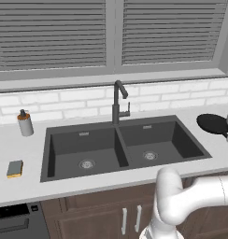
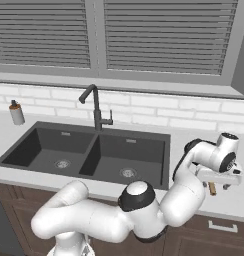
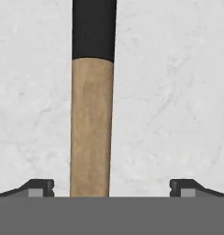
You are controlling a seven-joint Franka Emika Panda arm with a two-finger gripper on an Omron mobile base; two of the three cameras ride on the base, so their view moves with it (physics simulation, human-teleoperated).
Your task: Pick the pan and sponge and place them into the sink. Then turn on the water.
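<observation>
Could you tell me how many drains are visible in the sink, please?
2. One round metal drain sits in the floor of the sink's left basin, and the other drain in the floor of the right basin. Neither appears hidden.

A large dark grey double-basin sink (image 1: pixel 123 147) sat mid-frame in the pale countertop (image 1: pixel 22 154), each basin with a round metal drain. A tall black faucet (image 1: pixel 118 102) rose behind the divider. At the left edge lay a small rectangular sponge (image 1: pixel 15 168), grey-green over yellow. Above it, at left, stood a grey soap dispenser bottle (image 1: pixel 25 123). A round black frying pan (image 1: pixel 212 123) rested at the right edge, partly hidden by the arm.
</observation>
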